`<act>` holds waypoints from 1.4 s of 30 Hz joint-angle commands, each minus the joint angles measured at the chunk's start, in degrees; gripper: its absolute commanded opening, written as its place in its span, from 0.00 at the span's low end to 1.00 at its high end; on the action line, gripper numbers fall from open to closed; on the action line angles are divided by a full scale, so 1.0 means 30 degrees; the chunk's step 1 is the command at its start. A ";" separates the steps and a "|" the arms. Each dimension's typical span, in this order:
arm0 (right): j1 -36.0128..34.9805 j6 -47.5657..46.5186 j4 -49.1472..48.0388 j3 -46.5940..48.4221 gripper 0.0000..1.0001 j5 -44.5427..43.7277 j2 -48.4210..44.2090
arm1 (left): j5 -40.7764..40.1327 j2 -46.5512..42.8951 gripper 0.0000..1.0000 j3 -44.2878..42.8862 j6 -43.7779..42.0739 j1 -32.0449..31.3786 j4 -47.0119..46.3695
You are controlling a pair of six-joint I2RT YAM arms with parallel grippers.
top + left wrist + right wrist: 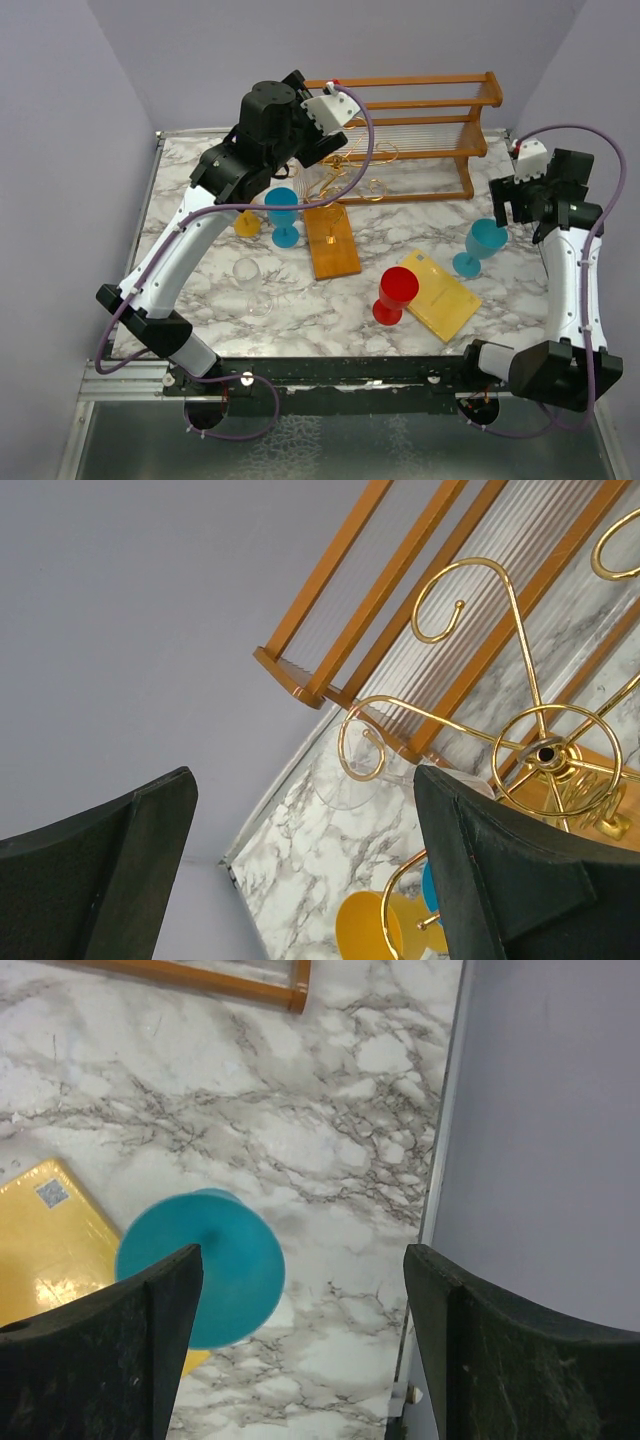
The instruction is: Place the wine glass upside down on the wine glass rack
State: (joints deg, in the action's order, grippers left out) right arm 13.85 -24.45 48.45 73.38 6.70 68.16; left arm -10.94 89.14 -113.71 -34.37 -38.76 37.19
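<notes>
A marble table (200, 180) seen from above, with two robot arms bolted at its near edge. At the left, a clear glass (252, 285) rests on the marble beside the left arm; whether it stands or lies on its side is hard to tell. Behind it stand a yellow glass (247, 222) and a blue glass (283, 215), close together. The left arm reaches over them to the wine glass rack (545, 750), a stand of thin gold wire with curled scroll arms on an orange-brown wooden base (332, 243), set left of the table's middle. The left gripper (300, 780) hovers just beside the rack with its fingers spread wide and nothing between them. In the left wrist view a faint clear wine glass (350, 783) shows right under one curled arm, but whether it hangs from the wire cannot be told. A slatted wooden shelf (400, 110) stands along the back edge. Right of the rack's base, a red glass (395, 295) stands beside a flat yellow card (445, 295). Further right is a teal glass (482, 243), upright. The right gripper (300, 1260) hangs above it – released, with its fingers wide apart and empty – near the table's right edge.
</notes>
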 commanded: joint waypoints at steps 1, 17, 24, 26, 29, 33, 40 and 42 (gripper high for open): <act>0.1030 -0.1517 0.1361 -0.0623 0.79 0.1979 0.0273 | -0.0733 -0.0620 0.93 0.0171 -0.0138 -0.0087 -0.0699; 0.2006 -0.2044 0.0937 -0.2145 0.53 0.3432 0.1713 | -0.1051 -0.0448 0.93 0.0657 -0.0736 -0.0083 -0.0342; 0.2006 -0.2178 0.0785 -0.2223 0.43 0.3687 0.2239 | -0.1091 -0.0330 0.93 0.0713 -0.0822 -0.0072 -0.0555; 0.2006 -0.2221 0.0756 -0.2269 0.40 0.3833 0.2380 | -0.1150 -0.0274 0.93 0.0654 -0.0835 -0.0083 -0.0588; 0.2006 -0.2251 0.0790 -0.2258 0.33 0.3890 0.2637 | -0.1285 -0.0227 0.93 0.0584 -0.0754 -0.0085 -0.0688; 0.2006 -0.2352 0.0912 -0.1966 0.24 0.4048 0.2829 | -0.1525 -0.0242 0.93 0.0492 -0.0708 -0.0087 -0.0844; 0.2006 -0.2889 0.1608 -0.0264 0.02 0.4744 0.3363 | -0.1970 -0.0242 0.94 0.0412 -0.0010 -0.0086 -0.1257; 0.2006 -0.3140 0.2126 0.0737 0.01 0.5279 0.3677 | -0.1923 -0.0291 0.95 0.0376 0.0420 -0.0072 -0.1340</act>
State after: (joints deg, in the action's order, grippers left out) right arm 19.59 -32.03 53.21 69.65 18.22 77.84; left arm -14.81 89.12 -111.59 -36.10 -38.74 35.79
